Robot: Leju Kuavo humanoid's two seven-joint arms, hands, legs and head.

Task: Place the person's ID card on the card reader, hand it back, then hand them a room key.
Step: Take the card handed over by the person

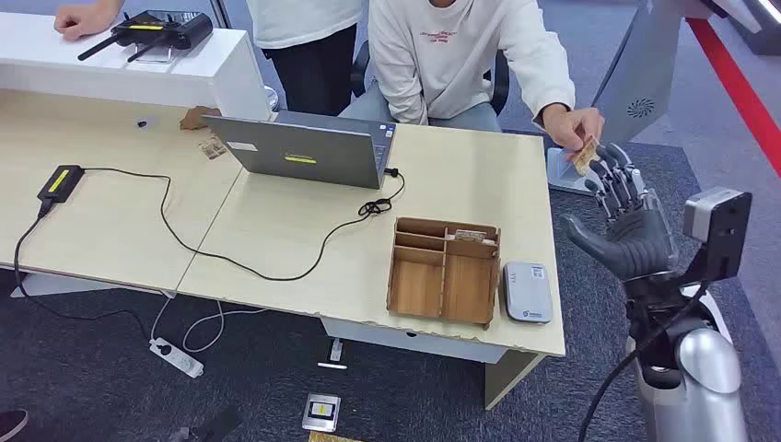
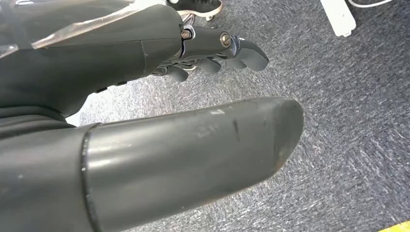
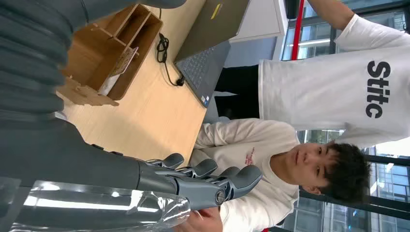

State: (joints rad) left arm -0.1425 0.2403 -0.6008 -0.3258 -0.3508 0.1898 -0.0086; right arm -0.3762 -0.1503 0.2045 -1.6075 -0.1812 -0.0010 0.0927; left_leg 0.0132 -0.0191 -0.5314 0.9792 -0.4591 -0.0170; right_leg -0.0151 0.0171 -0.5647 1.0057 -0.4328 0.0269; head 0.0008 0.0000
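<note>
The card (image 1: 584,153) is small and tan, pinched in a person's hand (image 1: 573,127) off the desk's (image 1: 276,230) far right corner, touching the fingertips (image 1: 615,157) of the raised right hand (image 1: 626,216), whose fingers are spread, holding nothing. A grey reader (image 1: 526,292) lies at the near right edge beside a wooden tray (image 1: 444,271); a laptop (image 1: 299,147) sits at the far edge. The left hand (image 2: 212,53) hangs over carpet, fingers extended, empty.

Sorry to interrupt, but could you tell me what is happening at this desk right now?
A seated person's hand holds a card out past the desk's corner, against the fingertips of the raised, spread right robot hand, which has not closed on it. The card reader lies bare on the desk beside the wooden organizer. The left robot hand hangs over the carpet, holding nothing.
</note>
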